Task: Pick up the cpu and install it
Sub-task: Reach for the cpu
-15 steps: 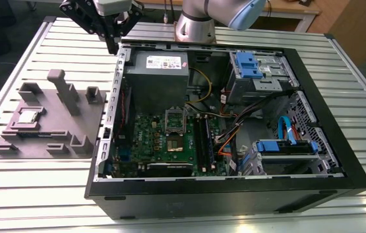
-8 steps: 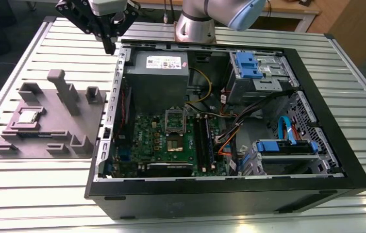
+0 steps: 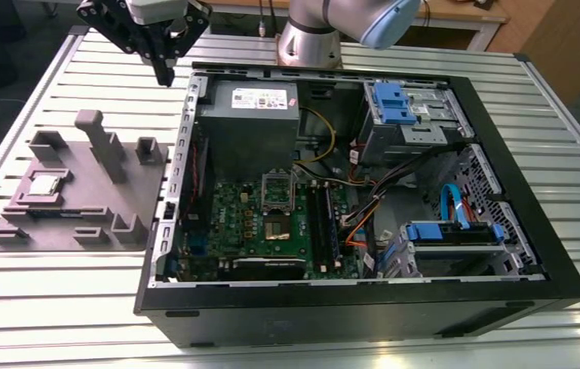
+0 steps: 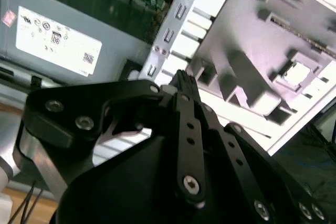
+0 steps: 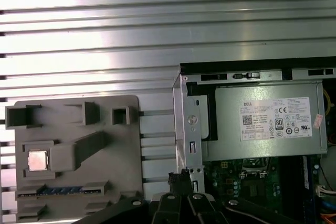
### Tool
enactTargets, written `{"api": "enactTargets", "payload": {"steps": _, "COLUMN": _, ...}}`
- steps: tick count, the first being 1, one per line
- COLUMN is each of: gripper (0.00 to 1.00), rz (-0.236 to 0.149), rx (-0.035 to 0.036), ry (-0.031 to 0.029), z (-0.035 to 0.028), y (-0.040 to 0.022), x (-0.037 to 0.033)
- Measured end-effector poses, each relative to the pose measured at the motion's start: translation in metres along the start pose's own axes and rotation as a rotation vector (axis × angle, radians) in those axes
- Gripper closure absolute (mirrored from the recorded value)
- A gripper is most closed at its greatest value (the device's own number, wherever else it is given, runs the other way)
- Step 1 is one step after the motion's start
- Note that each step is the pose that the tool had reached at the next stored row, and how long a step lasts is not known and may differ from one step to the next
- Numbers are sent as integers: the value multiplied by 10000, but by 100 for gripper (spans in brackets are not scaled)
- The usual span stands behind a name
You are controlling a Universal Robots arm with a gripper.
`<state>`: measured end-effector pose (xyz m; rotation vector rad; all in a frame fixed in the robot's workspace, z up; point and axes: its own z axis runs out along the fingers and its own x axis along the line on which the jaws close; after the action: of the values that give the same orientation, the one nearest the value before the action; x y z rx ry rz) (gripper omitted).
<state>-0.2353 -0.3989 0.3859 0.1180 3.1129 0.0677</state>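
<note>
Well, the cpu (image 3: pixel 44 184) — small, silvery, square — lies untouched; end effector (image 3: pixel 167 77) closed, empty.

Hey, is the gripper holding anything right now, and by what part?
Nothing is held. The gripper hangs shut and empty; the cpu lies in the grey holder, apart from it.

the exterior view looks down on the case (image 3: pixel 372 307), tray (image 3: pixel 136 196) at nine o'clock; both closer wrist views share tray and power supply (image 5: pixel 268 121).
</note>
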Motion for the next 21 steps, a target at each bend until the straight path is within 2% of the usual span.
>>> {"api": "enactTargets", "payload": {"steps": 17, "gripper": 90, "rz": 1, "rx": 0, "ry": 2, "z": 0, "y": -3, "x": 36}}
{"api": "enactTargets", "payload": {"steps": 21, "gripper": 90, "rz": 1, "rx": 0, "ry": 3, "z": -2, "y": -7, "x": 88}}
